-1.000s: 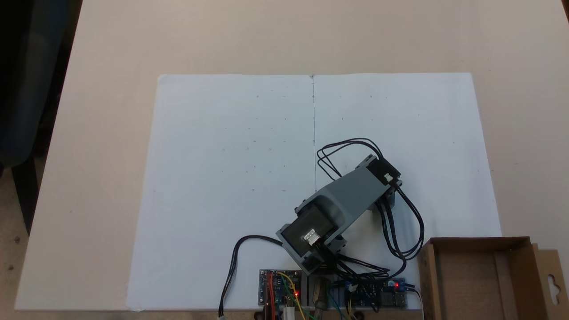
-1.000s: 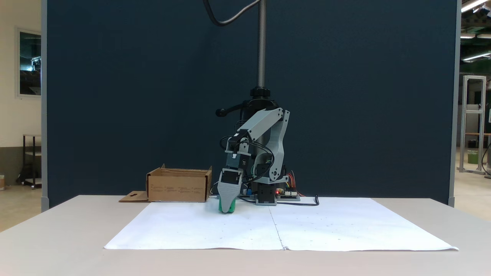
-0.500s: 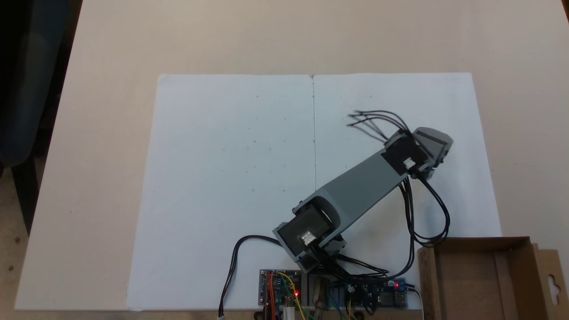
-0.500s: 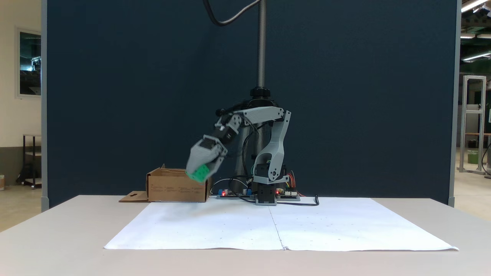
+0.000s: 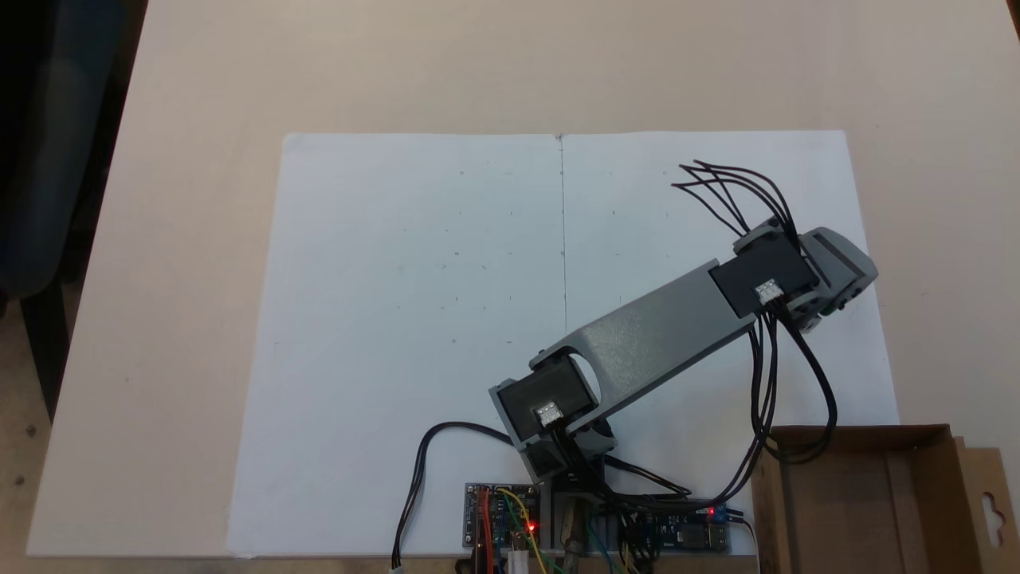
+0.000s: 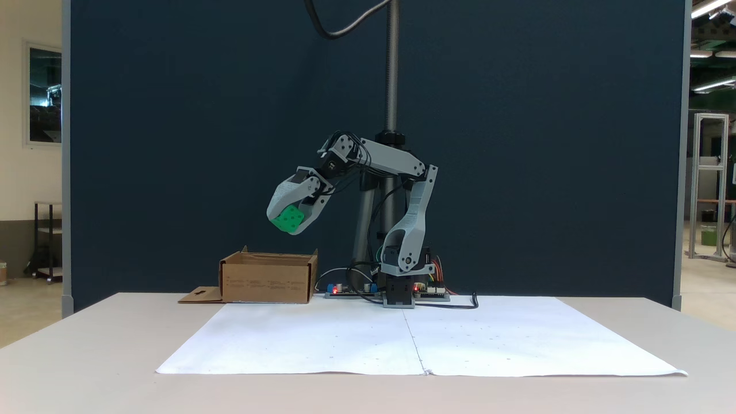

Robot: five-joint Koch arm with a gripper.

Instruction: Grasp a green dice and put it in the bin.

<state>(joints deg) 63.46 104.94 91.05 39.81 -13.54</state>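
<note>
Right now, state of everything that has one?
gripper: jaws shut on the green dice, raised in the air.
green dice: held, tilted, above the bin in the side-on fixed view.
bin: upright, open top, side flap folded out; inside looks empty from above.

beige table (image 5: 199, 72). white paper sheets (image 5: 414, 319) side by side on it, seam down middle. brown cardboard bin (image 5: 868, 494) over paper's corner, flap (image 6: 198, 296) flat on table. arm base (image 6: 399, 293), circuit boards (image 5: 502, 518) at paper's edge.
</note>
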